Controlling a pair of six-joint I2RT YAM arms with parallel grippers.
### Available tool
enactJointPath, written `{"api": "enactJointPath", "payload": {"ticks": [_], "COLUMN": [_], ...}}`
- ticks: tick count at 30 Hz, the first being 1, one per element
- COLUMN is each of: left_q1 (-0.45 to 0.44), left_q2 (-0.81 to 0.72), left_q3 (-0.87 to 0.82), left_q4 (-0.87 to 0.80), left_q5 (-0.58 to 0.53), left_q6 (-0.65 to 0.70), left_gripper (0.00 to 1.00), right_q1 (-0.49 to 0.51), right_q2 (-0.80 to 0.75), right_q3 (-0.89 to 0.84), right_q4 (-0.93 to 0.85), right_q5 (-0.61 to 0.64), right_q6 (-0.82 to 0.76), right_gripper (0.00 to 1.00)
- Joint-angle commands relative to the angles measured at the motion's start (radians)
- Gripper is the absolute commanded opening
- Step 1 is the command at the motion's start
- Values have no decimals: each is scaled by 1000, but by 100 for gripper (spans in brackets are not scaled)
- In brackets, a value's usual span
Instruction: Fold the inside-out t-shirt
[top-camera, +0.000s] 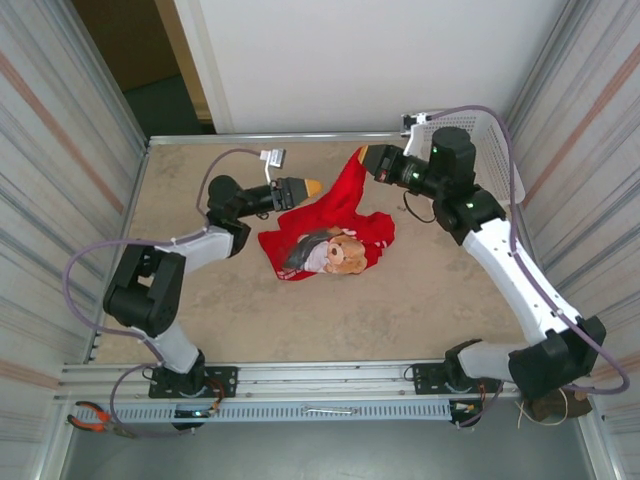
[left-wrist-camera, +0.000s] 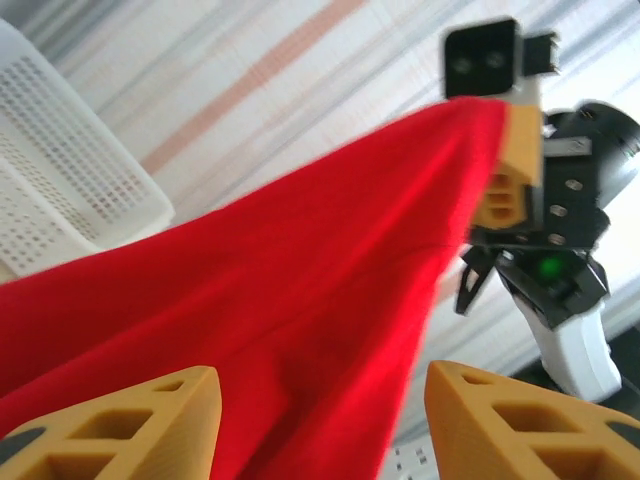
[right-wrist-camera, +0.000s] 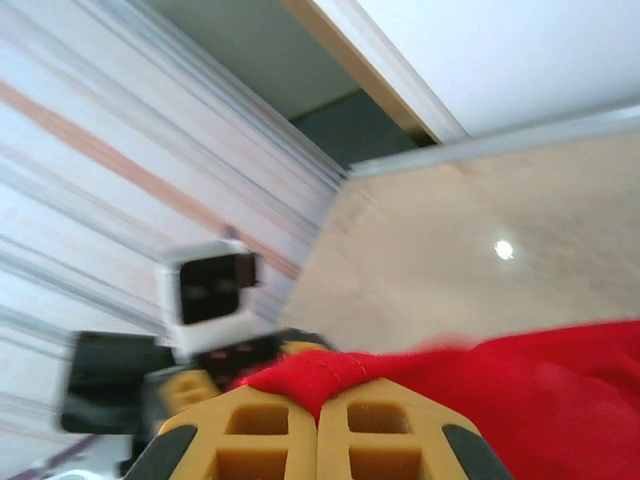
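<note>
One tan, mottled table lies between ribbed, striped side walls, with a white wall at the back and a dark doorway in the far left corner. A metal rail runs along the near edge by the arm bases.

Counted: one red t-shirt, one white mesh basket in the far right corner, one pair of orange-handled pliers by the left base, and two grippers.

The t-shirt sits bunched at mid-table, its bear graphic facing up. One edge of it is drawn up to the right gripper, whose fingers are pressed together on the cloth. The left gripper hangs just beside the raised cloth, its jaws standing apart and clamping nothing.

Sleeves and collar are lost in the bunching. The right arm covers part of the basket. Both wrist views are blurred. The bear graphic is partly creased.
</note>
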Motion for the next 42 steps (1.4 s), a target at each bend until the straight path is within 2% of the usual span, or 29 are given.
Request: {"api": "enactJointPath", "payload": {"ticks": [1, 4, 6, 8, 11, 13, 18, 26, 27, 29, 31, 33, 34, 37, 39, 40, 41, 42], "left_q1": [7, -10, -49, -117, -227, -276, -363, -408, -408, -406, -375, -319, -283, -185, -143, -127, -113, -105], "left_q2": [-121, -243, -343, -440, -480, -458, -355, -189, -176, -175, -200, -227, -237, -231, -203, -190, -175, -162], "left_q3": [-56, -129, -151, -129, -36, 16, 62, 159, 165, 152, 110, 69, 53, 50, 64, 71, 76, 80], "left_q4": [-71, -218, -375, -570, -783, -827, -823, -840, -849, -834, -759, -663, -603, -445, -338, -295, -248, -201], "left_q5": [-149, -307, -421, -557, -663, -683, -765, -800, -811, -827, -768, -638, -547, -284, -157, -123, -95, -76], "left_q6": [109, 214, 304, 445, 609, 656, 671, 705, 708, 716, 709, 665, 627, 485, 379, 335, 292, 254], "left_gripper": [60, 61, 60, 62, 63, 63, 64, 67, 64, 48, 18, 3, 0, 0, 0, 0, 0, 0], "right_q1": [9, 16, 22, 29, 36, 43, 61, 90, 90, 86, 64, 26, 4, -45, -63, -67, -71, -72], "right_q2": [-13, -17, -21, -22, -22, -20, -15, 1, 1, 3, 10, 28, 44, 107, 154, 170, 181, 177], "right_q3": [6, 0, -3, -9, -18, -26, -35, -38, -40, -41, -51, -75, -88, -114, -107, -105, -103, -105], "right_q4": [9, 12, 13, 11, 8, 6, 8, 16, 17, 10, -4, -1, 10, 56, 66, 72, 75, 74], "right_q5": [-34, -33, -30, -21, -5, 9, 36, 50, 54, 65, 85, 96, 98, 82, 48, 23, -4, -17], "right_q6": [38, 47, 49, 47, 44, 43, 44, 50, 50, 43, 34, 39, 46, 68, 68, 66, 67, 69], "right_gripper": [0, 0, 0, 0, 0, 0, 0, 0, 0, 0, 0, 0, 0, 0, 0, 8, 29, 45]}}
